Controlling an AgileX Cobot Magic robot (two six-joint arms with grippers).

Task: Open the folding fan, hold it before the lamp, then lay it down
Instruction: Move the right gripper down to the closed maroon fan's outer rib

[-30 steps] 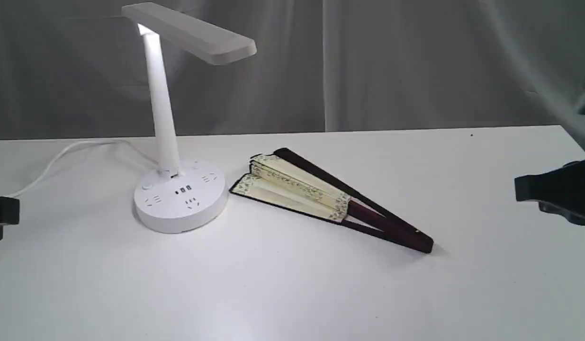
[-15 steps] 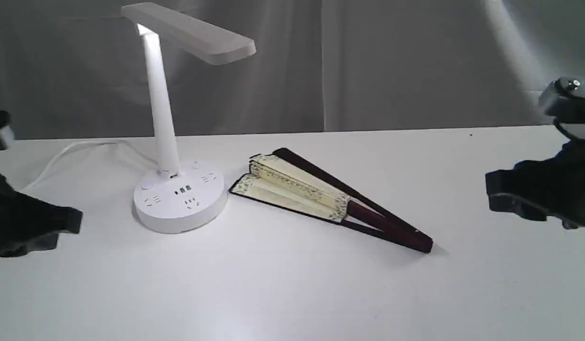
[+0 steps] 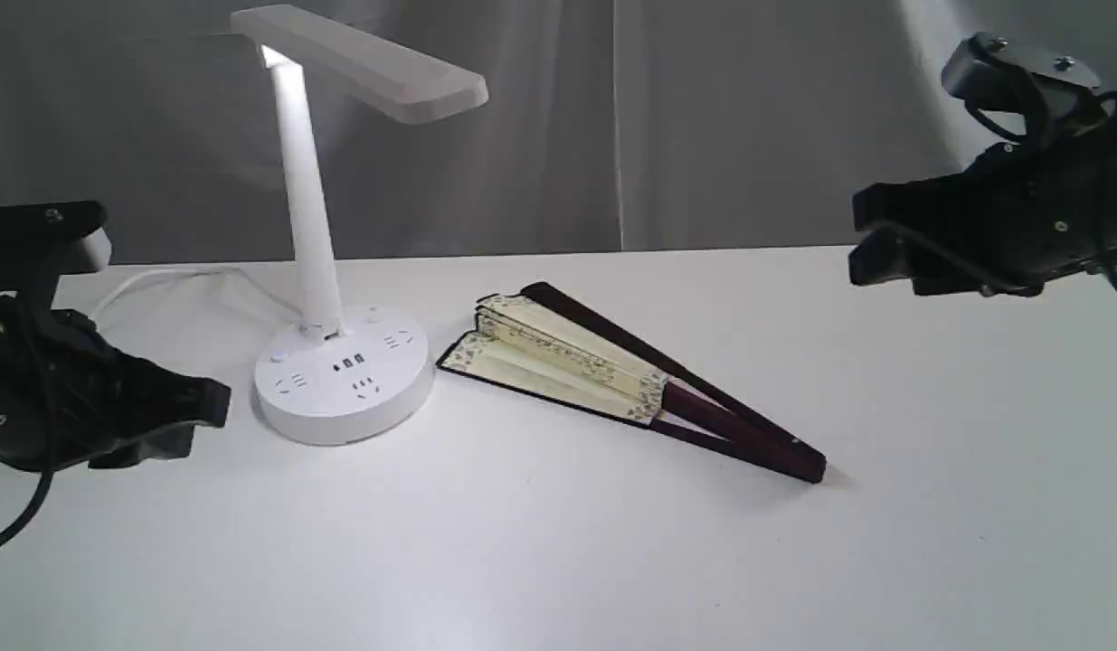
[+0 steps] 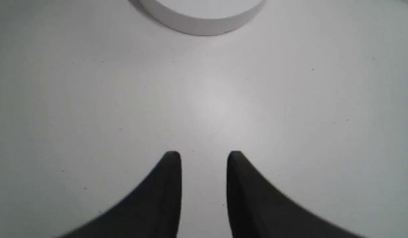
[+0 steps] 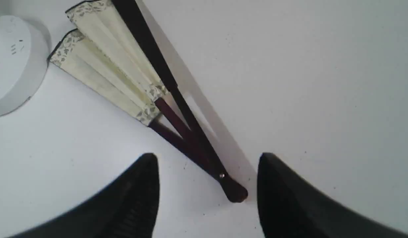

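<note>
The folding fan (image 3: 581,366) lies partly splayed on the white table, its cream leaf toward the lamp and its maroon pivot end (image 3: 807,466) pointing to the near right. The lamp (image 3: 341,375) stands lit at the left, its bar head (image 3: 368,63) over the table. My right gripper (image 3: 870,244) hovers open above and to the right of the fan; the right wrist view shows its open fingers (image 5: 207,158) on either side of the fan's pivot end (image 5: 235,193) on the table. My left gripper (image 3: 196,416) hangs well above the table beside the lamp base (image 4: 204,16), its fingers (image 4: 204,158) slightly apart and empty.
The lamp's white cord (image 3: 160,280) runs off to the back left behind my left arm. A grey curtain (image 3: 748,117) closes the back edge of the table (image 3: 558,561).
Both arms have come in from the edges. The left gripper moved right toward the lamp base. The right gripper rose, moved left toward the fan and opened wider.
</note>
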